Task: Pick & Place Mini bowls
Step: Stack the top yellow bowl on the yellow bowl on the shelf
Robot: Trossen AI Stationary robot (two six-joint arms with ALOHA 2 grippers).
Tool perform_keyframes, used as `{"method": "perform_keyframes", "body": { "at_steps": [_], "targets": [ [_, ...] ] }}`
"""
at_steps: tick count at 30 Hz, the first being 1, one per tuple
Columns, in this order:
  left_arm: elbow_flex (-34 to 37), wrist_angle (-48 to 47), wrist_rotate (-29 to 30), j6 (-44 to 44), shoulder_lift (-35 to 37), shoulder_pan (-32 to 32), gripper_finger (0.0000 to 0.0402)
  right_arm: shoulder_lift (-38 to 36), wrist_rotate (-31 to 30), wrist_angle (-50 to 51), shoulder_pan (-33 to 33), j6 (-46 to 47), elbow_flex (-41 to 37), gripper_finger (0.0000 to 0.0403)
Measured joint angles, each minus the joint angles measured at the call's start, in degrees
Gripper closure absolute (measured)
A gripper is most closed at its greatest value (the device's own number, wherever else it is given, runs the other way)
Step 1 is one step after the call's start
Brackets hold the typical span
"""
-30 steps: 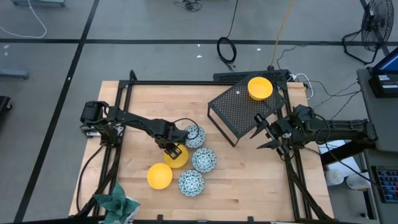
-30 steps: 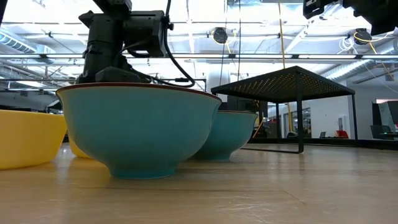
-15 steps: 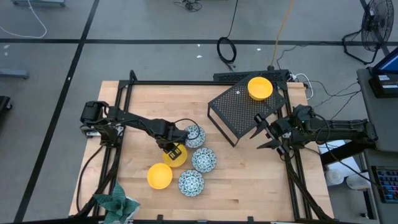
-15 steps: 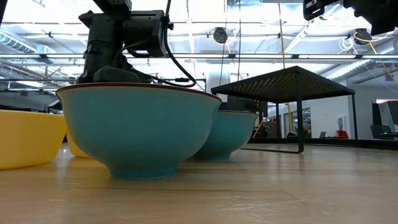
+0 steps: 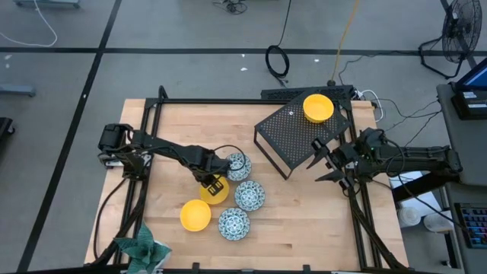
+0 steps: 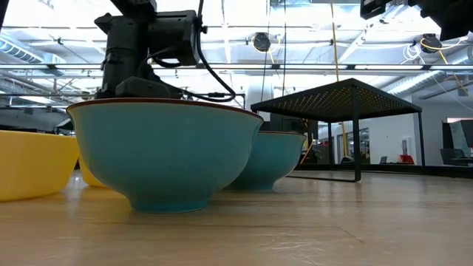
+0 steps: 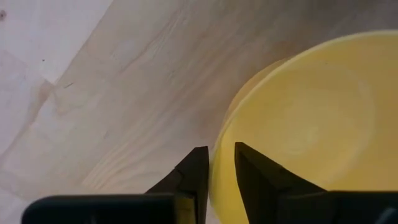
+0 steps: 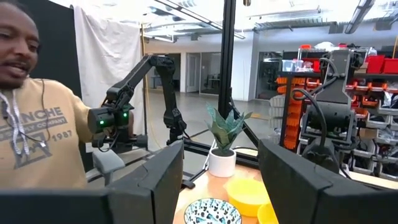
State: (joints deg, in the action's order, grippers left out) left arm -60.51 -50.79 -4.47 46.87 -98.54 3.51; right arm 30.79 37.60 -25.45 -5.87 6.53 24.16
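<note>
Five mini bowls sit on the wooden table, left of the middle. Two are yellow, one [image 5: 217, 192] under my left gripper and one [image 5: 195, 215] nearer the front. Three are patterned in teal [image 5: 238, 166], [image 5: 249, 195], [image 5: 233, 224]. A third yellow bowl [image 5: 318, 107] stands on top of the black perforated stand [image 5: 293, 137]. My left gripper [image 5: 214, 185] is closing on the first yellow bowl [image 7: 311, 118]. My right gripper [image 5: 318, 162] hangs open beside the stand's right side, touching nothing. My left gripper [image 7: 222, 163] has the yellow bowl's rim [image 7: 219, 152] between its two fingers, one finger [image 7: 252, 171] inside the bowl and the other [image 7: 196, 174] outside. The fingers come from above, pointing down. The bowl appears to sit upright on the table.
A green potted plant stands at the table's near left corner. A black frame [image 5: 156, 114] rims the table. The teal bowls crowd the first yellow bowl's right and near sides. Bare wood [image 5: 304, 221] lies right of the bowls. A person [image 8: 37, 124] shows beyond the table.
</note>
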Motion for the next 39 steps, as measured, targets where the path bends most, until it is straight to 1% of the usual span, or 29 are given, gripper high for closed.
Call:
{"method": "perform_keyframes", "body": {
  "at_steps": [2, 6, 10, 15, 18, 21, 25, 27, 28, 31, 33, 35, 36, 38, 39],
  "targets": [
    [0.0, 1.4, 0.0, -1.0, 0.0, 0.0, 0.0326, 0.0, 0.0, 0.0, 0.0, -0.1, 0.0, 0.0209],
    [0.0, 1.4, -1.6, -6.7, 0.0, -0.4, 0.034, 0.0, 0.0, 0.0, 0.0, -0.3, 0.0, 0.0209],
    [-0.3, -0.9, -1.6, -9.8, 0.1, -0.3, 0.0388, 0.1, 0.0, 1.0, 0.0, -0.2, 0.0, 0.0209],
    [-2.3, -6.1, 2.4, -9.4, 2.4, 0.1, 0.0396, 0.3, 0.0, 0.2, 0.0, -0.5, 0.0, 0.0209],
    [-4.9, -9.4, 5.8, -9.8, 5.7, 1.2, 0.0396, 0.4, 0.0, 0.2, 0.0, -0.1, 0.0, 0.0209],
    [-7.7, -12.0, 11.4, -11.7, 9.9, 1.8, 0.0397, 0.4, 0.0, 0.4, 0.0, -0.1, 0.0, 0.0209],
    [-12.0, -10.8, 25.0, -17.2, 15.9, 2.6, 0.0398, 0.4, 0.0, 0.5, 0.0, 1.3, 0.0, 0.0209],
    [-13.1, -7.7, 33.1, -21.7, 18.7, 3.2, 0.0397, 0.5, 0.0, 0.4, 0.0, 1.7, 0.0, 0.0209],
    [-13.2, -4.7, 37.6, -24.6, 20.1, 3.6, 0.0397, 0.5, 0.0, 0.4, 0.0, 1.7, 0.0, 0.0209],
    [-12.2, 8.5, 50.9, -35.8, 23.4, 4.6, 0.0398, 0.9, -0.2, 0.4, 0.0, -0.3, 0.0, 0.0209],
    [-10.9, 18.4, 56.3, -44.6, 24.3, 4.8, 0.0398, 1.9, -0.5, 0.4, 0.0, -2.9, 0.0, 0.0209],
    [-9.5, 29.0, 57.9, -55.1, 24.1, 4.5, 0.0398, 3.7, -2.9, -0.9, 0.0, -4.2, -0.8, 0.0209],
    [-8.8, 33.7, 58.0, -59.9, 23.6, 4.3, 0.0398, 4.8, -5.4, -1.9, 0.0, -4.4, -1.5, 0.0209],
    [-7.5, 44.6, 56.7, -69.1, 22.0, 3.1, 0.0399, 7.5, -12.7, -5.3, 0.0, -4.7, -3.3, 0.0209],
    [-6.8, 49.2, 55.6, -73.7, 21.1, 2.2, 0.0398, 9.1, -17.5, -7.8, 0.0, -5.8, -3.9, 0.0209]
  ]
}}
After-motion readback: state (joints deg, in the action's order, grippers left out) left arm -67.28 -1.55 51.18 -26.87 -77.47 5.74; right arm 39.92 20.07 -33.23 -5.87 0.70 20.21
